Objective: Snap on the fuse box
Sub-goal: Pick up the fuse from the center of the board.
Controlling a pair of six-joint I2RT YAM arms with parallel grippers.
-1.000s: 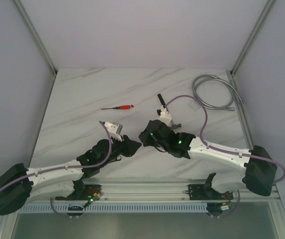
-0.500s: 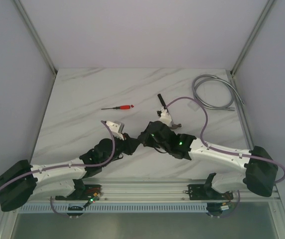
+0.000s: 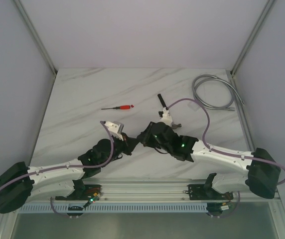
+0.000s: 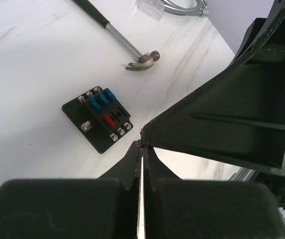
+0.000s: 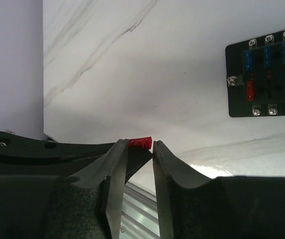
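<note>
Two grippers meet tip to tip low over the bench [image 4: 33, 59], near its middle.

Left gripper [image 4: 141, 149]: jaws fully closed, only a hairline between the fingers. Its tip sits right at the loose red fuse [image 5: 140, 143]; can't tell if it actually pinches it.

Right gripper [image 5: 140, 149]: jaws partly closed, opening around that loose red fuse, which sits at the very fingertips.

Fuse box [image 4: 100, 119]: flat on the bench just beyond the tips, not touched by either gripper. Top faces up, three blue fuses [image 4: 100, 98] in a row, one seated red fuse [image 4: 109, 119] below them, and screw terminals along two edges. From the top camera it's hidden under the arms.

Hammer [image 4: 141, 59] lies past the fuse box, head toward it, apart from it. Red-handled screwdriver [image 3: 118, 107] is out to the left on the bench. Coiled grey cable [image 3: 214, 92] is in the far right corner.
</note>
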